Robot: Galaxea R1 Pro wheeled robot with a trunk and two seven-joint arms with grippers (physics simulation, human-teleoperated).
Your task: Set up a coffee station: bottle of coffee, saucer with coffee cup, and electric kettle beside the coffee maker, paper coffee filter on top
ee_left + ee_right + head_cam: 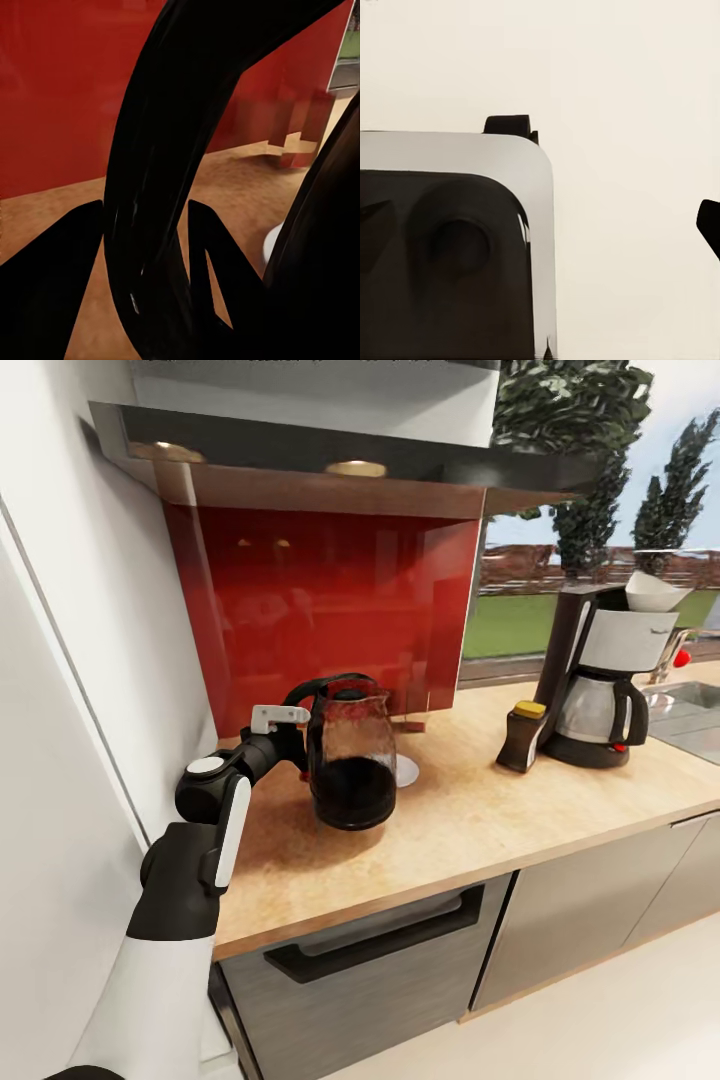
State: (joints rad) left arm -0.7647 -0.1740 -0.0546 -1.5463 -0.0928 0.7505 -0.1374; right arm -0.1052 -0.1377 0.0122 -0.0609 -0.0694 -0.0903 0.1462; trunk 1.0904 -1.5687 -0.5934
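Reaching in from the left, elbow bent, left end effector [300, 735] clamping the electric kettle [348, 752] by its handle [161, 195], fingers [217, 262] straddling it. Keeping it upright in place at the left of the bench [470, 810], near the red backsplash.
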